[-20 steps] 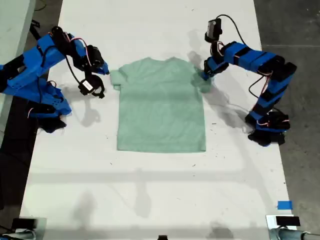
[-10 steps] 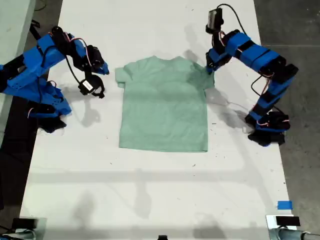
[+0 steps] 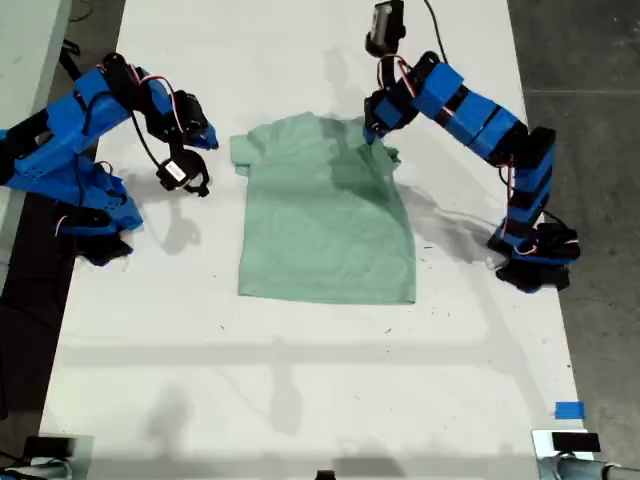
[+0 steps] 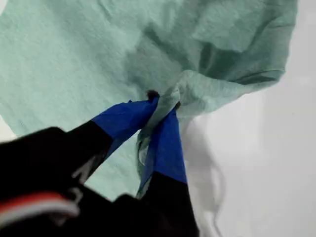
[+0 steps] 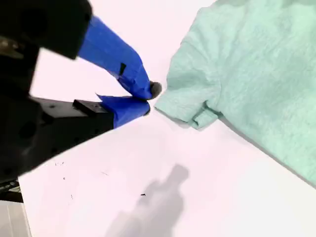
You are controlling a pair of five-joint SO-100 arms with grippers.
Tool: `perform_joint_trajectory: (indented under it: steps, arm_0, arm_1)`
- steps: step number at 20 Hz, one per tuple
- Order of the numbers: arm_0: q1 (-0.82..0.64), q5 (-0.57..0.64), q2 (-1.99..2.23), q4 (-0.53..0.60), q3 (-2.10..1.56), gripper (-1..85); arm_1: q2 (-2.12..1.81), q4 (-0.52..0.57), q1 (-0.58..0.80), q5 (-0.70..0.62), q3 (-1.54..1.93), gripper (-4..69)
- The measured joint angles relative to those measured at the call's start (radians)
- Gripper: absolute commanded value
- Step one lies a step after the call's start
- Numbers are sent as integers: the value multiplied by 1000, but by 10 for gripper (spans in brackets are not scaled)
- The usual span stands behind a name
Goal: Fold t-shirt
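The pale mint-green t-shirt lies flat on the white table, collar toward the far edge. My first gripper is shut on a bunch of its cloth at the sleeve on the exterior view's right, lifting that sleeve in over the shoulder. The pinched cloth wrinkles around the blue fingers. My second gripper hangs just off the other sleeve, on the exterior view's left. Its jaws are together with nothing between them, and they do not touch the cloth.
The white table runs toward the camera below the shirt's hem. A blue tape mark sits near the corner at the exterior view's lower right. Both arm bases stand at the table's side edges, beside dark floor.
My first gripper has carried the held sleeve up and toward the exterior view's left, over the shirt's shoulder. The shirt has slid slightly toward the exterior view's right. The second arm has stayed still.
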State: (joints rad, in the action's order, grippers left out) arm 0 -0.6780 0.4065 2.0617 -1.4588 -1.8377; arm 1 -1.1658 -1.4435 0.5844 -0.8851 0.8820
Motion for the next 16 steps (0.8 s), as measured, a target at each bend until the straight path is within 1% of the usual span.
perform_joint_trajectory:
  steps: [3, 7, 8, 9, 10, 13, 14, 16]
  arm_0:
    - [0, 0, 8, 2, -9, 21]
    - [0, 0, 18, 2, -23, 21]
    - [0, 0, 18, 2, -25, 21]
    - [0, 0, 20, 2, -31, 21]
    - [0, 0, 20, 2, -34, 21]
    - [0, 0, 29, 2, -43, 22]
    - [0, 0, 29, 2, -46, 26]
    - [0, 0, 29, 2, -46, 60]
  arm_1:
    - [117, 29, -44, 60, -72, -10]
    - [241, 144, -67, 129, -94, -10]
    - [276, 179, -71, 149, -94, 16]
    - [308, 212, -72, 176, -94, 208]
    - [331, 232, -74, 193, -94, 338]
    - [325, 236, -81, 201, -92, 265]
    - [305, 229, -81, 201, -92, 250]
    - [212, 186, -80, 196, -92, 230]
